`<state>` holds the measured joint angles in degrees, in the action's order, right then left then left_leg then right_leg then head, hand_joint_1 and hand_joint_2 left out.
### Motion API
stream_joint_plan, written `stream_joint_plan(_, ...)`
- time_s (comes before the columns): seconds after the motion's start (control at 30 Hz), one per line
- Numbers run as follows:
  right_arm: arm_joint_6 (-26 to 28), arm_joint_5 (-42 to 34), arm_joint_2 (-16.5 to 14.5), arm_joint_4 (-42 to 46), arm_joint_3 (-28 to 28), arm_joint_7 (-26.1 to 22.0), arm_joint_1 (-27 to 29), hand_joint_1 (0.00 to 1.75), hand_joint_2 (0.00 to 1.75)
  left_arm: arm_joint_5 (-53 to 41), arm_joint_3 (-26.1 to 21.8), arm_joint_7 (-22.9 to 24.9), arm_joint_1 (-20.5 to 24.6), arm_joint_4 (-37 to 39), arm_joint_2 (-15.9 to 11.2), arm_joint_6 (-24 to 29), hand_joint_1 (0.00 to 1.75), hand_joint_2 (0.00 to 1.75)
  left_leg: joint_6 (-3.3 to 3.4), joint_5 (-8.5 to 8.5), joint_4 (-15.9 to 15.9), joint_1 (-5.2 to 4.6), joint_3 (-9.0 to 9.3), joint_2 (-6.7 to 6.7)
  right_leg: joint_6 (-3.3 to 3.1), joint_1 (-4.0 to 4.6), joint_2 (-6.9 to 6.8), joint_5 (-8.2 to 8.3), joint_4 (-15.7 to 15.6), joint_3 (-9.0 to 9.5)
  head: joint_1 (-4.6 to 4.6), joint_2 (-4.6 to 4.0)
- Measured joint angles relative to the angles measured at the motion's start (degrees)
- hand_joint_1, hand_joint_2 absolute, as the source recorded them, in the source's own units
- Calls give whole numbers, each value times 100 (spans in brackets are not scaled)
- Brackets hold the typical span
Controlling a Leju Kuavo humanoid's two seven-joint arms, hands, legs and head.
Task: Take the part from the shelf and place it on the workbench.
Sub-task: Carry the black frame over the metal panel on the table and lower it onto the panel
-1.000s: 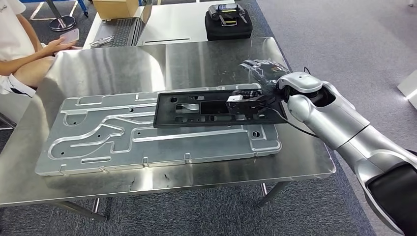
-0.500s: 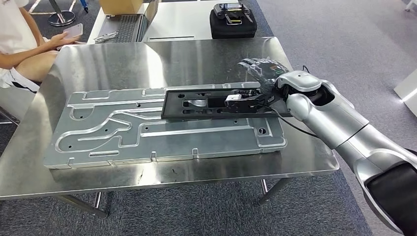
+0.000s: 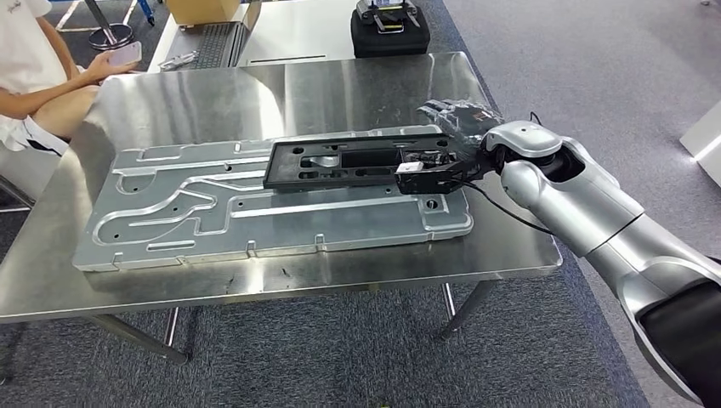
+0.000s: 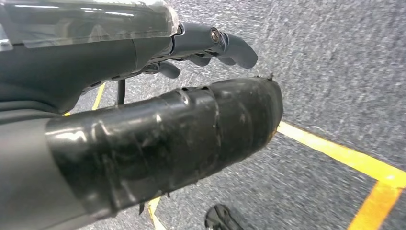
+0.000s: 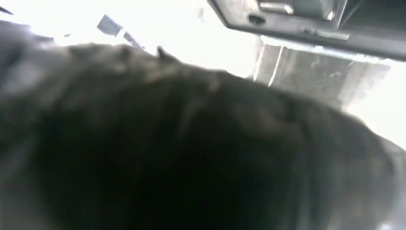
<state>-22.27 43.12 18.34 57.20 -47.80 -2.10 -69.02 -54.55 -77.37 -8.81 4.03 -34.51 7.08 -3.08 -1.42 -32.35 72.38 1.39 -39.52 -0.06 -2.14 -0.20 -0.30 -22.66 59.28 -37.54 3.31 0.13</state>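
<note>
now, from the head view: the right hand (image 3: 446, 144) reaches in from the right on its silver arm (image 3: 587, 212) and is open at the near end of the long flat black frame part with cut-out windows (image 3: 340, 166). that part lies lengthwise over the big grey machined metal plate with curved grooves (image 3: 212, 221), which rests flat on the shiny stainless steel workbench (image 3: 357, 85). whether the part is touching the plate or just above it, can't tell. past the far edge of the workbench there's a white table (image 3: 289, 34) carrying a black case (image 3: 389, 32), a keyboard (image 3: 212, 42) and a brown cardboard box (image 3: 202, 8). at the far left corner a person in a white top (image 3: 25, 59) sits holding a phone (image 3: 123, 55).

over to the left wrist view: the left hand (image 4: 158, 120) hangs above grey carpet (image 4: 335, 72) marked with yellow lines (image 4: 344, 153), thick dark thumb and darker fingers (image 4: 225, 45) curled loosely, nothing held in them.

right wrist view: a blurred dark mass up close, and beyond it an edge of the black frame part (image 5: 306, 24) against bright metal.
</note>
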Motion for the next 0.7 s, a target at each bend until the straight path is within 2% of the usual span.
stream_joint_plan(0.07,1,1,6,7,1,0,-8,0,0,0,1,0,11,-23,1,-1,0,0,48,187,-795,-17,595,-3,41,13,1,86,34,-108,0,1)
stream_joint_plan(0.1,1,2,20,12,2,1,-13,0,0,0,2,-1,17,-37,2,-1,0,0,86,255,-1112,-33,797,-10,70,17,-1,122,48,-142,-3,1)
stream_joint_plan(0.13,0,4,32,19,3,1,-17,0,0,-1,2,-1,19,-48,3,-2,0,0,127,291,-1302,-52,904,-18,105,18,-6,160,54,-162,-5,1)
stream_joint_plan(0.23,-12,7,59,29,3,1,-19,0,0,-2,2,-2,15,-66,12,-3,0,0,247,427,-1370,-71,849,-18,212,0,-8,264,10,-184,-9,1)
stream_joint_plan(0.27,-19,8,72,30,3,1,-19,0,0,-2,2,-1,18,-70,16,-4,0,0,291,502,-1393,-62,817,-5,243,-6,0,188,46,-216,-12,0)
stream_joint_plan(0.3,-24,9,91,31,3,1,-20,0,0,-2,2,-1,21,-74,21,-4,0,0,333,586,-1417,-50,765,8,272,-11,11,0,180,-273,-16,1)
stream_joint_plan(0.33,-26,11,111,31,3,2,-21,0,0,-2,2,0,24,-75,28,-5,0,0,365,664,-1431,-40,701,20,295,-22,20,-286,421,-349,-21,1)
stream_joint_plan(0.37,-29,13,128,31,3,2,-19,0,0,-2,2,0,23,-78,32,-5,0,0,383,732,-1433,-42,616,22,316,-28,25,-606,755,-435,-25,1)
stream_joint_plan(0.4,-30,15,140,31,3,2,-14,0,0,-2,2,0,18,-80,38,-5,0,0,386,799,-1428,-43,526,24,334,-36,27,-854,1120,-502,-26,1)
stream_joint_plan(0.43,-32,15,150,31,3,2,-7,0,0,-3,2,0,14,-81,44,-6,0,0,382,862,-1421,-44,434,25,349,-43,27,-974,1410,-521,-27,0)
stream_joint_plan(0.47,-33,16,157,31,3,2,-1,0,0,-3,2,0,11,-83,50,-7,0,0,373,926,-1412,-44,339,27,358,-50,26,-958,1557,-464,-27,0)
stream_joint_plan(0.5,-34,15,162,31,3,1,3,0,0,-4,2,0,10,-84,56,-8,0,0,361,986,-1401,-43,249,29,359,-56,25,-842,1516,-316,-26,1)
stream_joint_plan(0.53,-34,15,165,31,3,1,1,0,0,-5,2,0,11,-84,61,-10,0,0,345,1044,-1389,-43,168,30,351,-59,25,-702,1274,-63,-27,1)
stream_joint_plan(0.57,-33,15,165,33,3,2,-5,0,0,-5,2,0,14,-84,67,-13,0,0,324,1097,-1376,-43,105,30,332,-57,25,-638,910,246,-26,1)
stream_joint_plan(0.6,-31,15,165,41,4,2,-14,0,0,-6,2,0,16,-84,73,-15,0,0,298,1146,-1365,-49,59,28,306,-44,27,-656,497,544,-25,2)
stream_joint_plan(0.63,-28,16,168,50,5,2,-22,0,0,-7,2,0,16,-84,79,-17,0,0,268,1198,-1368,-55,37,27,277,-27,28,-703,180,758,-24,1)
stream_joint_plan(0.67,-26,16,173,57,5,1,-30,0,0,-7,2,0,16,-85,84,-18,0,0,235,1250,-1383,-57,29,25,249,-6,29,-760,-7,865,-24,2)
stream_joint_plan(0.7,-25,16,179,65,6,1,-35,0,0,-7,1,0,13,-85,90,-19,0,0,197,1308,-1406,-59,26,23,215,14,29,-753,-89,884,-27,1)
